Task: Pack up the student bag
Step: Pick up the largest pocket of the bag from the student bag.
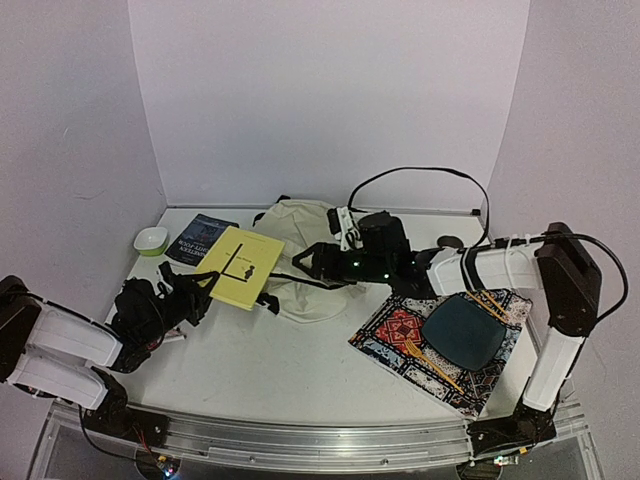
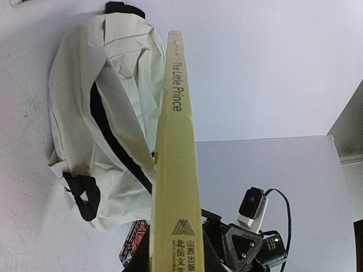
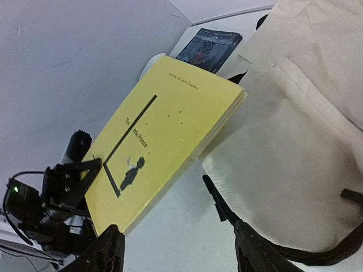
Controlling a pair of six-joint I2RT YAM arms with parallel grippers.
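Note:
The student bag (image 1: pixel 308 222) lies slumped at the table's middle back, cream fabric with black straps; it also takes up the right part of the right wrist view (image 3: pixel 295 141) and the upper left of the left wrist view (image 2: pixel 113 113). My left gripper (image 1: pixel 200 290) is shut on the lower end of a yellow book (image 1: pixel 243 266), "The Little Prince", and holds it tilted up off the table, its far edge just short of the bag's left side. The book's spine (image 2: pixel 177 170) rises from the left gripper (image 2: pixel 176 255). My right gripper (image 3: pixel 178 249) hovers open at the bag's near left edge, empty, with a black strap (image 3: pixel 215 198) beside one finger (image 3: pixel 261 255).
A dark blue book (image 1: pixel 200 238) and a small green bowl (image 1: pixel 152 240) sit at the back left. A patterned placemat (image 1: pixel 400 335) at the right carries a dark plate (image 1: pixel 462 332), a fork (image 1: pixel 430 362) and chopsticks (image 1: pixel 490 303).

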